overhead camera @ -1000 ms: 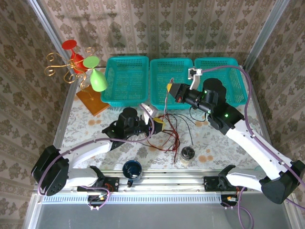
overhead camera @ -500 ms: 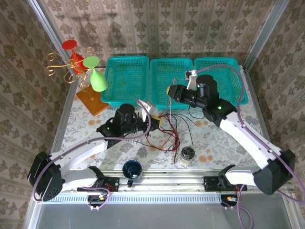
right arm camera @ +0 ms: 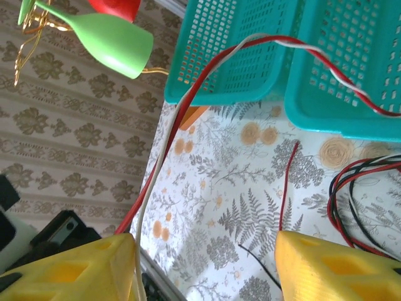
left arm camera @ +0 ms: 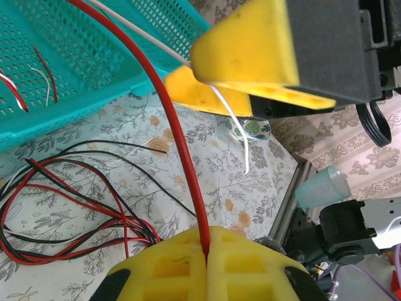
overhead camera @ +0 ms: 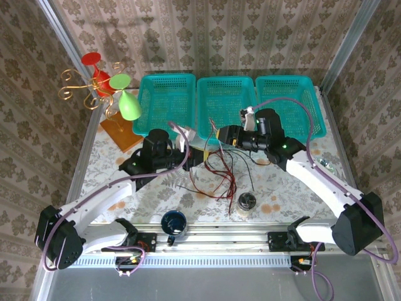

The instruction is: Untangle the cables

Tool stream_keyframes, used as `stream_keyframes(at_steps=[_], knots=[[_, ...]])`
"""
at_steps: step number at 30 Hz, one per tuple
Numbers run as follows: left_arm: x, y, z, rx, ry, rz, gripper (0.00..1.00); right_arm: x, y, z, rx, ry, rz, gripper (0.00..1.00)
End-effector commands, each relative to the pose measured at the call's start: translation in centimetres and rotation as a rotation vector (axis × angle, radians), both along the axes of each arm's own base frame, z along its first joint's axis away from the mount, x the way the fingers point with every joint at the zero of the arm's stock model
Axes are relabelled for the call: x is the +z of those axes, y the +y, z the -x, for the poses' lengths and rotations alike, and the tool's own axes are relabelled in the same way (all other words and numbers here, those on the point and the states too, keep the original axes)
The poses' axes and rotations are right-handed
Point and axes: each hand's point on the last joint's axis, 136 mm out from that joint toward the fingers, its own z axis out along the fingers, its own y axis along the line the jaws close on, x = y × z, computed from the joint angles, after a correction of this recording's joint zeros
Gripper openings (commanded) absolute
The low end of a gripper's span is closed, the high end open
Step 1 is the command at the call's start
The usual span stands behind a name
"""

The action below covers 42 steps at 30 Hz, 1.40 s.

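Cables (overhead camera: 213, 182) are the story here, and from the near side the news is mixed. Just past the little jar (overhead camera: 246, 202), a loose nest of red and black loops lies on the bench (overhead camera: 276, 191), strands crossing over one another and clearly not sorted. By my reckoning that heap is the bulk of what's left.

Moving up from it, my left end effector (left arm camera: 207, 251) is clenched on a single red cable (left arm camera: 180, 138). The fingertips are pressed together, and the strand comes straight out of the seam and runs in a slack curve, up and away toward the teal baskets (overhead camera: 225, 79). So one line stands clear of the nest (a good sign, though I can't tell whether its other end is free).

Just beyond, my right end effector (right arm camera: 200, 266) is released. Its yellow fingers (right arm camera: 69, 266) stand well apart and grip nothing. A white cable (right arm camera: 145, 200) and a red one run past the inner side of one finger rather than being pinched between the two.

Farther on, that red-and-white pair arcs through the air in front of the teal baskets. From the left wrist I also spot a few red and white cable ends hanging in the air in front of a basket.

Call it partway: a strand or two lifted out toward the baskets, with the red-and-black knot on the bench not yet opened.
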Motion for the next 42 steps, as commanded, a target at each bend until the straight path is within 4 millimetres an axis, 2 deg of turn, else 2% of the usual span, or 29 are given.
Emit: stream_keyframes(at_steps=[1, 4, 8, 14, 19, 21, 25, 28, 31, 35, 39, 42], knots=[[1.4, 0.3, 0.3, -0.008, -0.004, 0.017, 0.0, 1.2, 0.4, 1.1, 0.064, -0.045, -0.041, 0.59], [1.3, 0.3, 0.2, -0.007, 0.002, 0.018, 0.0, 1.1, 0.7, 1.3, 0.086, -0.045, -0.047, 0.55], [1.4, 0.3, 0.2, -0.004, 0.0, 0.017, 0.0, 0.8, 1.3, 1.4, 0.111, -0.027, -0.065, 0.44], [1.4, 0.3, 0.2, -0.004, 0.003, 0.016, 0.0, 1.2, 2.1, 1.5, 0.142, -0.032, -0.086, 0.43], [1.6, 0.2, 0.0, -0.001, -0.004, 0.021, 0.0, 0.7, 2.7, 1.6, 0.162, -0.015, -0.08, 0.44], [1.6, 0.2, 0.0, 0.001, -0.004, 0.02, 0.0, 0.4, 2.8, 1.7, 0.16, -0.011, -0.074, 0.41], [1.7, 0.3, -0.1, 0.007, -0.007, 0.019, 0.0, 0.0, 2.5, 1.4, 0.129, 0.004, -0.06, 0.27], [1.6, 0.5, -0.2, 0.018, -0.008, 0.004, 0.0, 0.7, 2.1, 1.4, 0.111, -0.013, -0.046, 0.0], [1.9, 1.0, -0.7, 0.058, -0.023, -0.026, 0.0, 2.5, 0.3, 1.1, 0.032, -0.079, 0.018, 0.0], [3.2, 2.9, -1.8, 0.161, -0.069, -0.114, 0.0, 6.8, -3.7, 1.0, -0.121, -0.225, 0.132, 0.0], [6.0, 5.4, -2.9, 0.268, -0.178, -0.217, 0.0, 10.6, -8.6, 1.2, -0.296, -0.336, 0.328, 0.0], [8.3, 8.1, -3.6, 0.36, -0.303, -0.35, 0.0, 11.9, -12.2, 1.5, -0.391, -0.377, 0.516, 0.0]])
